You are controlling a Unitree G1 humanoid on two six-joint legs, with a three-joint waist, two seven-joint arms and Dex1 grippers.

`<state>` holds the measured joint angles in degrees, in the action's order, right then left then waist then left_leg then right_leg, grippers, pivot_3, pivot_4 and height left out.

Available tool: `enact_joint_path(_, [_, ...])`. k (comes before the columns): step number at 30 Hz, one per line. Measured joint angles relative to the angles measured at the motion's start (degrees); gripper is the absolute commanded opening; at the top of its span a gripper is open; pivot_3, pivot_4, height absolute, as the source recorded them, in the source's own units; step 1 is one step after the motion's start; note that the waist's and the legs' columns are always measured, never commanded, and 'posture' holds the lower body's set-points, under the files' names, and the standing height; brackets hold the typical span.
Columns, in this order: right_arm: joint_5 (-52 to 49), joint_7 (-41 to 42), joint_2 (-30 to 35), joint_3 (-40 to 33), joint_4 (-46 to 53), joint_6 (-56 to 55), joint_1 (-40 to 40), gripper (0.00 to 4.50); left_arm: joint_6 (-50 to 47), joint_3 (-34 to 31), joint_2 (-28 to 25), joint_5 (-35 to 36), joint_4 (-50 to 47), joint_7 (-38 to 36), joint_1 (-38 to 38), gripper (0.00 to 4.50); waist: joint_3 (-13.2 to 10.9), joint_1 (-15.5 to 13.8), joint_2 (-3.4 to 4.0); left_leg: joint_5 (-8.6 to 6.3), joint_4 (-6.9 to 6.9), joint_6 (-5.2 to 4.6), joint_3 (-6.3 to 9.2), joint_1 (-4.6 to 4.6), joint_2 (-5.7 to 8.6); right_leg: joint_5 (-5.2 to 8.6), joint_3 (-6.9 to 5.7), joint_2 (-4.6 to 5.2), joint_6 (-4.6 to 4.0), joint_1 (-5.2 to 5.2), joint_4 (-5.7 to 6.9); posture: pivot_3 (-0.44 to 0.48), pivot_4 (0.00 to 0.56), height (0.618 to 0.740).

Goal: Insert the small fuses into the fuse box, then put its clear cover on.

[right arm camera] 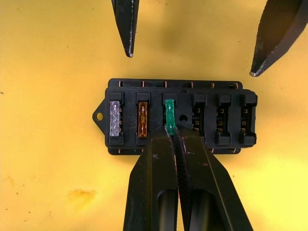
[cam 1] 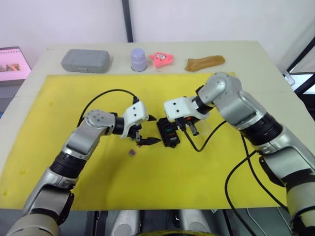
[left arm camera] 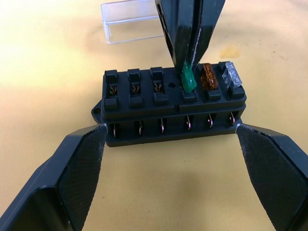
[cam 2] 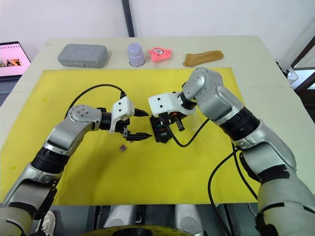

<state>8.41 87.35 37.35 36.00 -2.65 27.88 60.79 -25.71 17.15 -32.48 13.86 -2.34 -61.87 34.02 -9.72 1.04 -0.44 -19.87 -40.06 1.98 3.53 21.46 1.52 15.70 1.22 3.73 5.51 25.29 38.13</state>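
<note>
The black fuse box [right arm camera: 226, 101] lies on the yellow mat [cam 1: 74, 98] between my two grippers. A grey fuse [right arm camera: 114, 118] and an orange fuse [right arm camera: 143, 119] sit in two of its slots. My right gripper [right arm camera: 169, 134] is shut on a green fuse [right arm camera: 169, 115], which stands in the third slot of the same row. My left gripper [cam 1: 153, 129] is open, its fingertips both just left of the box without touching it. A purplish fuse [cam 1: 131, 153] lies loose on the mat, left of the box. The clear cover [left arm camera: 132, 21] rests on the mat just beyond the box.
Along the table's far edge stand a grey rounded case [cam 1: 85, 60], a lavender cup [cam 1: 138, 59], a pink toy [cam 1: 161, 59] and a brown object [cam 1: 204, 62]. A laptop [cam 1: 12, 64] sits off the table's left. Black cables [cam 1: 106, 93] loop from both wrists.
</note>
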Motion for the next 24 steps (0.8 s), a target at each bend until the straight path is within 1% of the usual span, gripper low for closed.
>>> enact_joint_path(10, [0.91,0.00,-0.51,0.16,-0.07,-0.78,-0.01,0.03,-0.01,0.00,0.00,0.01,0.00,0.16,-0.04,4.50,0.00,0.11,0.00,0.00,0.00,0.00,0.00,-0.05,-0.01,0.00,0.00,-0.02,0.00,-0.04,0.01,0.000,0.150,0.740])
enact_joint_path(24, [0.86,0.01,-1.79,-0.74,-0.45,2.73,-0.09,0.03,-0.01,0.00,0.00,0.01,0.00,0.10,-0.05,4.50,0.00,0.21,0.00,0.00,0.00,0.01,0.00,-0.05,-0.02,0.00,0.00,-0.03,0.00,-0.03,0.02,0.000,0.150,0.740])
